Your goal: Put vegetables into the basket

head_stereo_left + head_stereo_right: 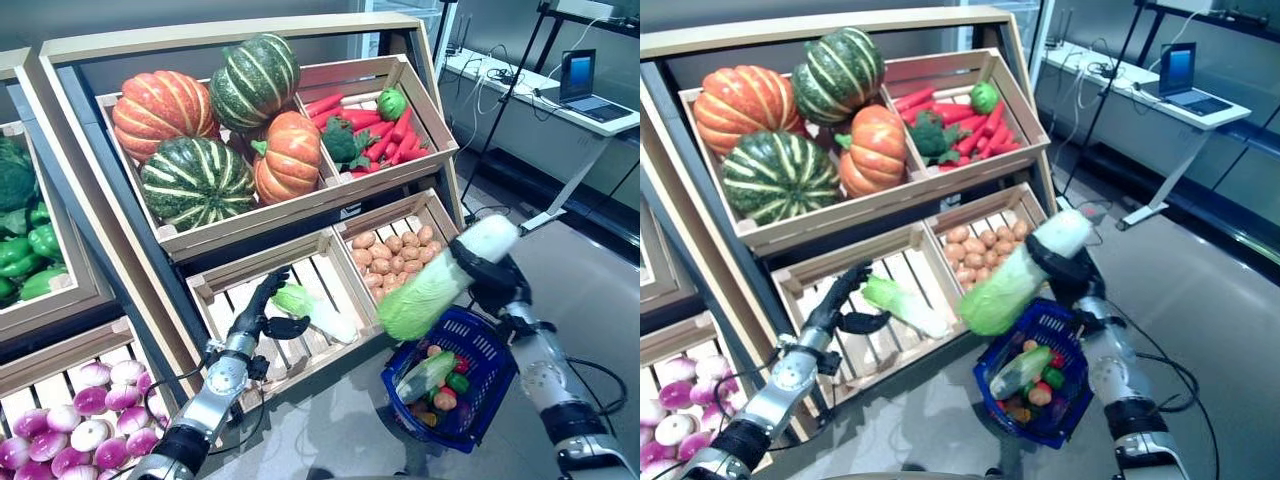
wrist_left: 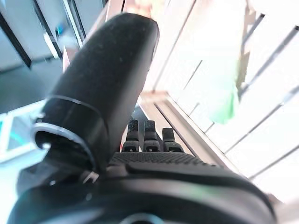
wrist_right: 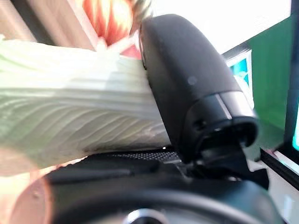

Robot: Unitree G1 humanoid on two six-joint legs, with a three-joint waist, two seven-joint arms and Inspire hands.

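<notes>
My right hand [image 1: 487,276] is shut on a long napa cabbage [image 1: 430,285], white at the stem and green at the leaf end. It holds the cabbage tilted above the far rim of the blue basket [image 1: 497,402], which stands on the floor. In the right wrist view my thumb [image 3: 187,79] presses on the ribbed cabbage [image 3: 70,116]. The basket holds another cabbage [image 1: 425,375] and small red, green and orange vegetables. My left hand [image 1: 262,315] is open in the lower slatted crate [image 1: 310,340], beside a cabbage [image 1: 310,308] that lies there.
The wooden stand [image 1: 200,40] with its tilted crates fills the left and middle. A potato crate [image 1: 440,215] is just behind my right hand. A white desk [image 1: 560,100] with a laptop stands at the back right. Grey floor lies to the right of the basket.
</notes>
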